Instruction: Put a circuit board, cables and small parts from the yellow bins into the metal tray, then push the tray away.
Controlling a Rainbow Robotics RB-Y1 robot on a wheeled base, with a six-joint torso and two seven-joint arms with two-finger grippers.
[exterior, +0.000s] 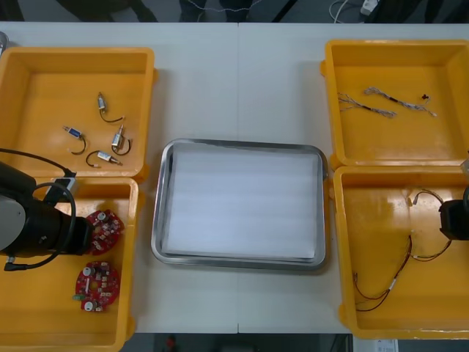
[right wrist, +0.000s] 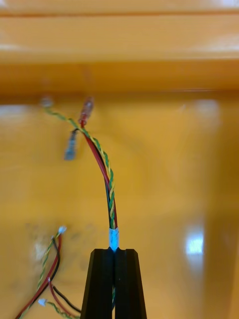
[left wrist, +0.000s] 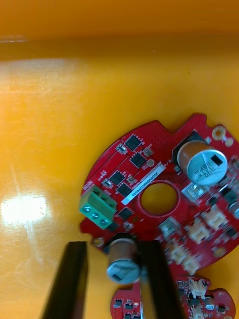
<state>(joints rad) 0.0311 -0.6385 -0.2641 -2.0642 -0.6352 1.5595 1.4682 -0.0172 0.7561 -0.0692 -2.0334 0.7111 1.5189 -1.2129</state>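
Four bins (exterior: 44,95), table (exterior: 242,73), right tool (right wrist: 115,250) pinching cable (right wrist: 107,169)

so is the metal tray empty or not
Empty: the metal tray shows a bare white inside. The left gripper is over a circuit board, the right gripper shut on a cable.

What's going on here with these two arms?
A robot is gathering items for the metal tray, which holds nothing yet. Its left tool is open in the near left bin, fingers either side of a metal can on a round red circuit board. Its right tool, over the near right bin, is shut on a red and yellow cable.
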